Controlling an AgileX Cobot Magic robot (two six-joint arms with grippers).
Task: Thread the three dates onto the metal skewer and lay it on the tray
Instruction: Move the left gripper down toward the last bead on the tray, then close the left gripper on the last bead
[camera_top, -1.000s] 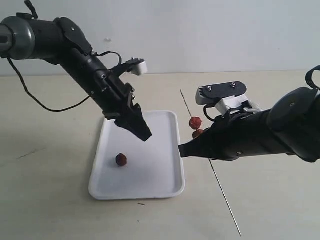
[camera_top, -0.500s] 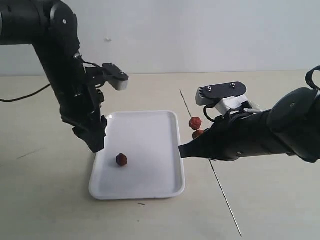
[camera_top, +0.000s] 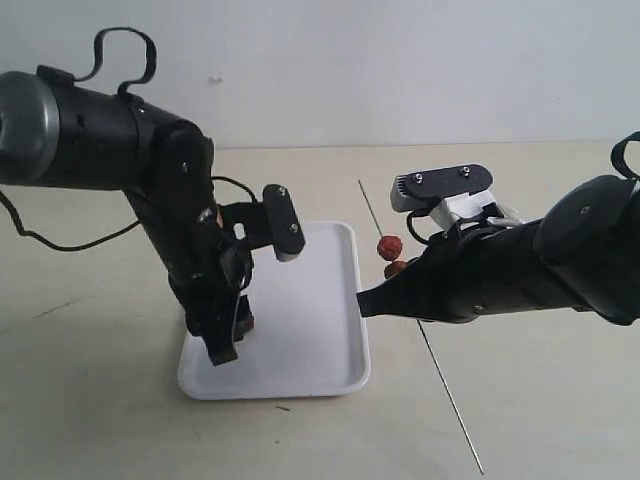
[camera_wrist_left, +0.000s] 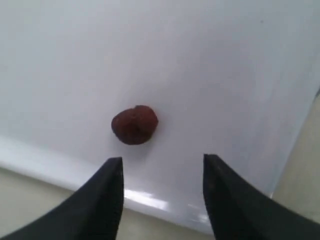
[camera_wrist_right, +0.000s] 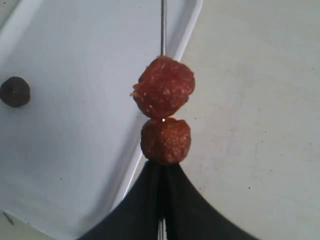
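Two reddish dates (camera_wrist_right: 164, 86) (camera_wrist_right: 165, 140) sit threaded on the thin metal skewer (camera_wrist_right: 162, 25), one against the other. My right gripper (camera_wrist_right: 161, 170) is shut on the skewer just behind them, holding it tilted above the table beside the tray's right rim (camera_top: 361, 330). The third date (camera_wrist_left: 134, 124) lies loose on the white tray (camera_wrist_left: 225, 75). My left gripper (camera_wrist_left: 162, 165) hangs open just short of it, pointing down at the tray. In the exterior view the left arm (camera_top: 190, 250) mostly hides that date. The skewer (camera_top: 450, 395) slants down past the right gripper (camera_top: 405, 285).
The tray (camera_top: 310, 340) lies on a pale beige table (camera_top: 520, 420) with a white wall behind. A black cable (camera_top: 60, 215) trails from the left arm over the table at the left.
The left arm has swung from above the tray out to its left side and down, so its open gripper now hangs low by the loose date. The right arm has not moved.
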